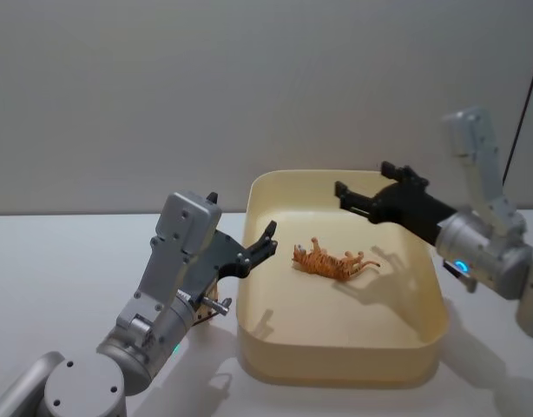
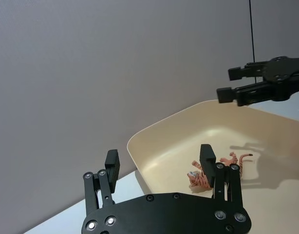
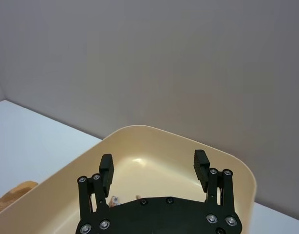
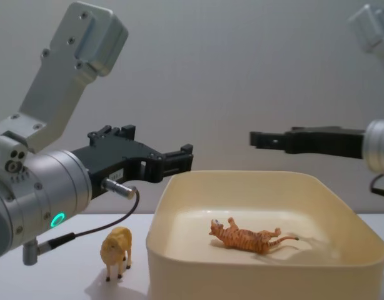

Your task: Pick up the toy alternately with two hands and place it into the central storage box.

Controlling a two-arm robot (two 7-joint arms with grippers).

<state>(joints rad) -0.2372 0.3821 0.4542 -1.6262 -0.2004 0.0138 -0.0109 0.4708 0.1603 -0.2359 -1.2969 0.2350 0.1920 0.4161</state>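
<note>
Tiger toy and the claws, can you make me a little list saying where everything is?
Tiger toy: lying on its side inside the box
Storage box: cream-yellow, sitting on the table
Left claw: open, empty, by the box's left rim
Right claw: open, empty, up above the box's far right side
Yellow animal toy: standing on the table, outside the box, on its left

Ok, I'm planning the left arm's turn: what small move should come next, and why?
Probably lower the left gripper toward the tan toy animal standing on the table beside the storage box. That gripper is open, empty and nearest it; the tiger already lies in the box, and the right gripper hovers open over it.
</note>
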